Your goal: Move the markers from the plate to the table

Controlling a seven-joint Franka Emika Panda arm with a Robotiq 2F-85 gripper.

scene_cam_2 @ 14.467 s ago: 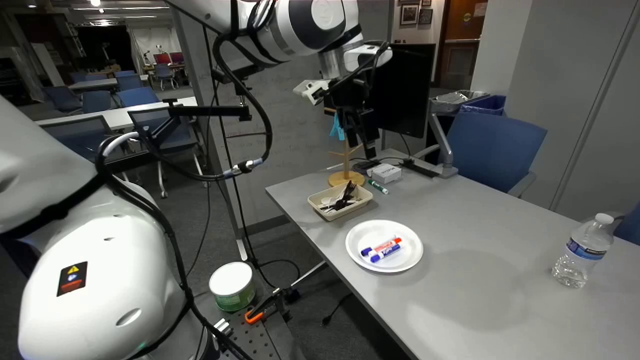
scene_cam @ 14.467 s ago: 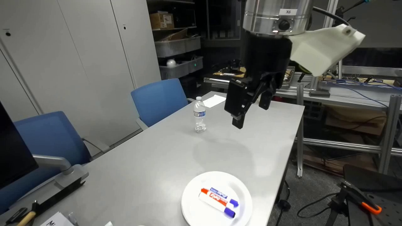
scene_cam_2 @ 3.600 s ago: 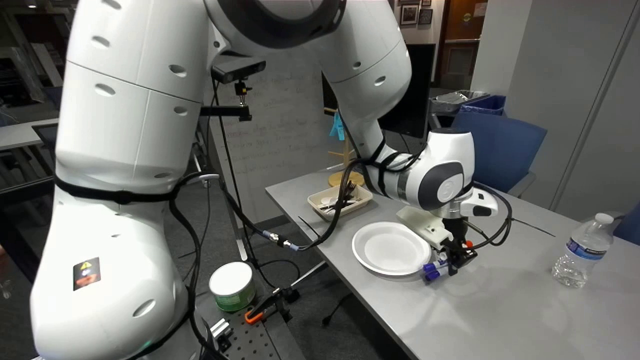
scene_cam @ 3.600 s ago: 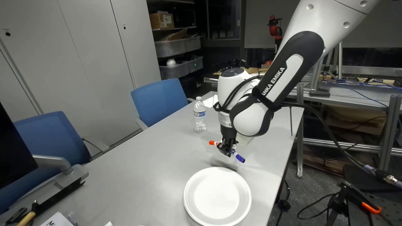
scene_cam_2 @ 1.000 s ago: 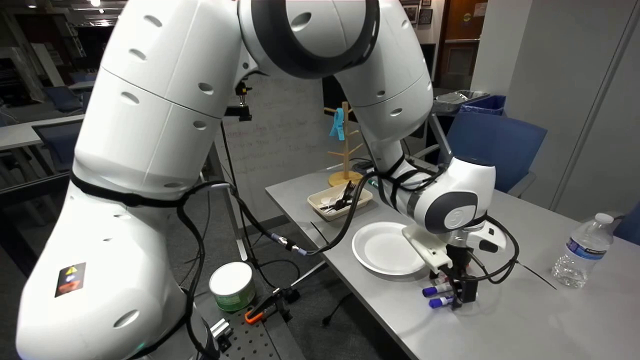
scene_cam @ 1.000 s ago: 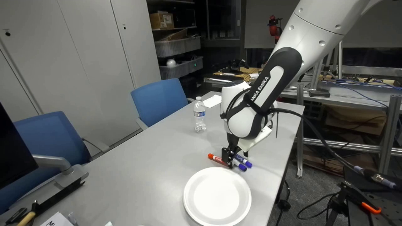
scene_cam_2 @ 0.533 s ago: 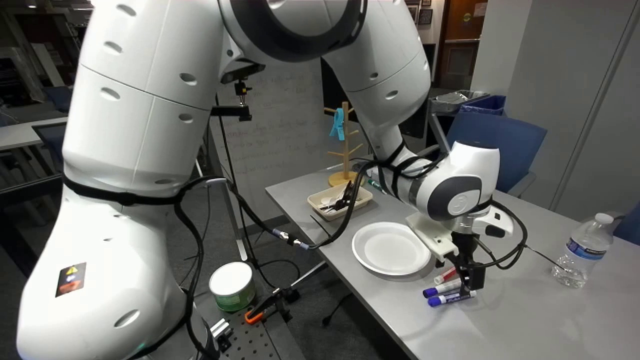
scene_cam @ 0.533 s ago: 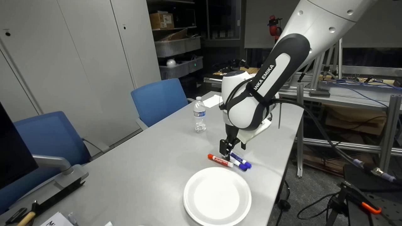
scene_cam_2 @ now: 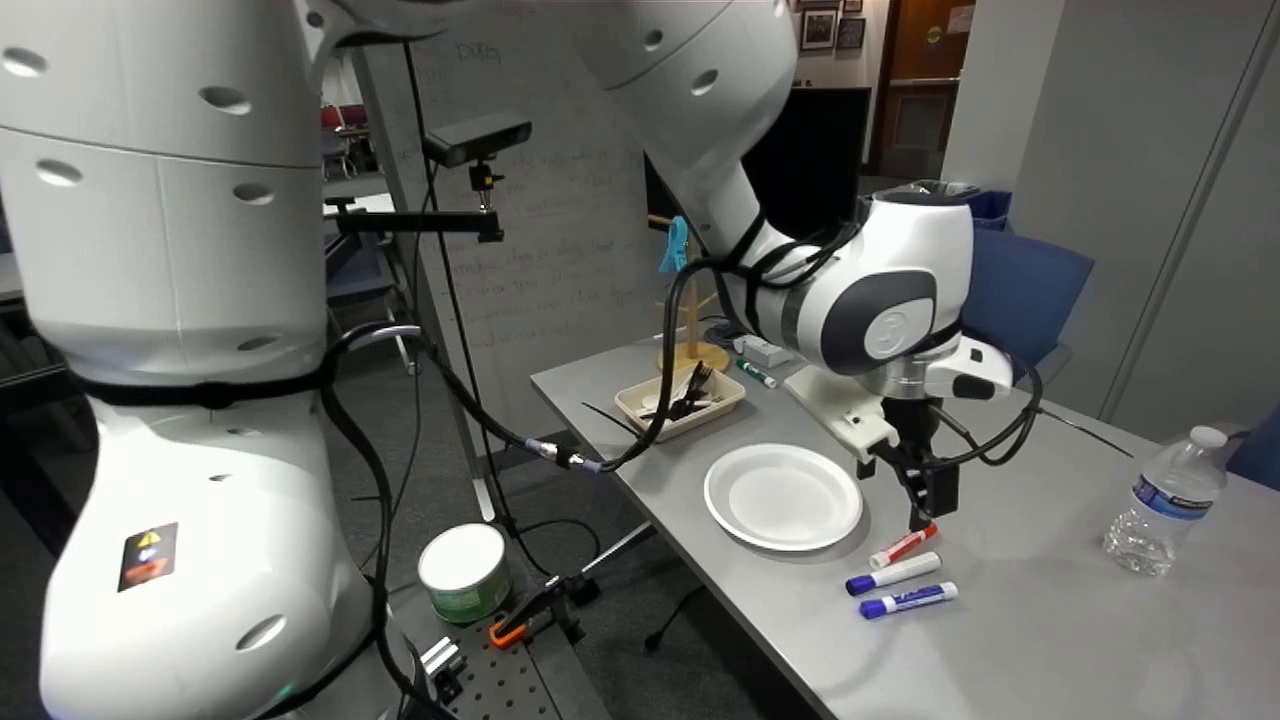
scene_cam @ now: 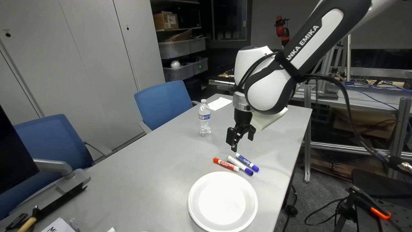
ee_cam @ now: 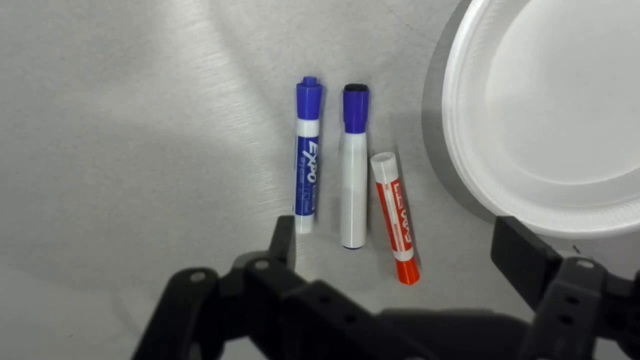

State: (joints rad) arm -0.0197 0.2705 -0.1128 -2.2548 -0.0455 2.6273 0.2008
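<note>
And that looks like the whole job in place! Down on the counter [scene_cam: 154,180] lie the red marker [ee_cam: 397,220], the white-barrelled marker [ee_cam: 353,190] and the blue-labelled marker [ee_cam: 306,165] — all three off the plate [scene_cam: 222,203], which carries nothing that I can see. They lie flat, roughly side by side; the red marker sits at a slant, nearest the plate, one end just beside the white-barrelled marker. The hand [scene_cam: 242,142] is released, jaws standing wide apart, nothing in its grasp, hovering above the counter and touching none of the three as far as these views show. What's left? My call: no carrying at all, only for the arm [scene_cam: 264,93] to draw away.

Around the scene — a water bottle [scene_cam_2: 1165,500] stands upright, well apart from all three, with a sheet of paper [scene_cam: 220,103] lying beyond it in an exterior view. Across the plate there's a cutlery tray [scene_cam_2: 708,416], a green marker [scene_cam_2: 755,373] near it, and a wooden stand [scene_cam_2: 705,357] bearing a blue clip [scene_cam_2: 676,245]. That green one, I'd judge, isn't in play. Nothing seems to block a straight lift; mind the bottle on any sideways swing, and a low brush could start something rolling.
</note>
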